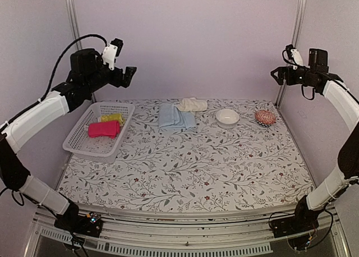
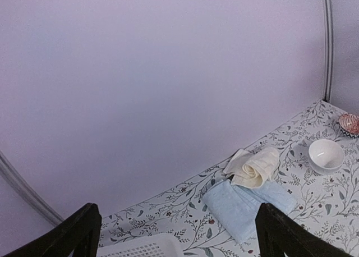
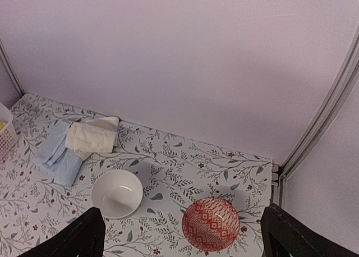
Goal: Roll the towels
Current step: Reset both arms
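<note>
My left gripper point(image 1: 128, 76) hangs high above the table's 10 o'clock corner, jaws spread as wide as they go and holding nothing. In my left wrist view the two dark fingers point(image 2: 78, 234) stand at the bottom corners of the frame with only air between them. My right gripper point(image 1: 279, 74) hangs just as high over the 2 o'clock corner, also fully spread and empty, its fingers point(image 3: 84, 237) well apart in the right wrist view.

The towels lie in two places. The white basket point(image 1: 78, 145) sits at 9 o'clock on the floral table covering point(image 1: 185, 173). In it the hot pink towel point(image 1: 104, 129) lies as a compact bundle, and the yellow-green towel point(image 1: 112, 118) lies touching it at its 1 o'clock side, partly hidden by the basket wall. I cannot tell how either one is rolled or folded.

The light blue towel point(image 1: 175, 118) lies folded flat on the covering at 12 o'clock, near the back wall. The cream towel point(image 1: 193, 104) lies at its 1 o'clock corner and overlaps that far edge. From my left wrist it looks loosely curled.

At 3 o'clock of the blue towel stands a white bowl point(image 1: 227, 118), and a red patterned bowl point(image 1: 265, 118) stands beyond it, toward the table's 2 o'clock corner. The two bowls are apart.
</note>
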`<control>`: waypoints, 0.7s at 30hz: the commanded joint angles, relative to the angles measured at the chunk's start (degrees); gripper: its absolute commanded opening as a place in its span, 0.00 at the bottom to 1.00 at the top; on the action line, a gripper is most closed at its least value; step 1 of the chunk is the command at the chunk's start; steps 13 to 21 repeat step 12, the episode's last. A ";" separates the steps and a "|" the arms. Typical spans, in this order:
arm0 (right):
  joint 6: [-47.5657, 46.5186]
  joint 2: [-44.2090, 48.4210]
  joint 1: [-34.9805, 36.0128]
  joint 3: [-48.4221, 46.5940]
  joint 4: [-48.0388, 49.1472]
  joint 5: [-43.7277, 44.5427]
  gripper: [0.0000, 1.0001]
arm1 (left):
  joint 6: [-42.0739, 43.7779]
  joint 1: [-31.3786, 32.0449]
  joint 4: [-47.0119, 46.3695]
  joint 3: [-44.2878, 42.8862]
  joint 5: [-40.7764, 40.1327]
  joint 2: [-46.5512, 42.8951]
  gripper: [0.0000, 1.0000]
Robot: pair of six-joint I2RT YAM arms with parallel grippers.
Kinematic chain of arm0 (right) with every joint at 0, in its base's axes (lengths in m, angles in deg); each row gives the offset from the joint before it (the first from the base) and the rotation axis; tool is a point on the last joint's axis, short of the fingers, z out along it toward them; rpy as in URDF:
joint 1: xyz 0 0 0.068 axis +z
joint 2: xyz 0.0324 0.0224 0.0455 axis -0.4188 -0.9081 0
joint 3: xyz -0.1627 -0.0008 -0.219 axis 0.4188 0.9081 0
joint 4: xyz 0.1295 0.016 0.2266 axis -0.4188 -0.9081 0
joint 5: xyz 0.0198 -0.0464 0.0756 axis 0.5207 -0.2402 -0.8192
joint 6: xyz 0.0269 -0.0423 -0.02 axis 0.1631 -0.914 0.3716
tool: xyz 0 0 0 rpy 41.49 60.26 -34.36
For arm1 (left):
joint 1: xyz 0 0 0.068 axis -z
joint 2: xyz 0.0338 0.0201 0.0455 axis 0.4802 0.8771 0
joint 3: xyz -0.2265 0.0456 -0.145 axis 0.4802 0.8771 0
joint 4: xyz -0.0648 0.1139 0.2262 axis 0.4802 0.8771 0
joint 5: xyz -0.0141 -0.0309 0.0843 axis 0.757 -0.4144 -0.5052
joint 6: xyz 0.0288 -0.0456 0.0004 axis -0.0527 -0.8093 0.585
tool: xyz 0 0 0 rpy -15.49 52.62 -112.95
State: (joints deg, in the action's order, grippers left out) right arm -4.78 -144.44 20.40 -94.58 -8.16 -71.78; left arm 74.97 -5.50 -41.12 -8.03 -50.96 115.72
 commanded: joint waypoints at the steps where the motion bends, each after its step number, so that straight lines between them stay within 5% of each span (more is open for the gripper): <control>1: 7.97 6.46 0.31 1.06 8.84 6.63 0.99 | -2.68 0.66 -0.85 -0.54 -7.10 -4.62 0.99; 10: 7.29 11.27 0.35 10.77 14.49 8.48 0.99 | 2.81 0.71 -10.45 13.21 -14.99 -7.52 0.98; 21: 7.49 11.47 0.28 11.75 14.93 8.83 0.99 | 2.26 0.71 -10.15 13.63 -13.42 -7.61 0.99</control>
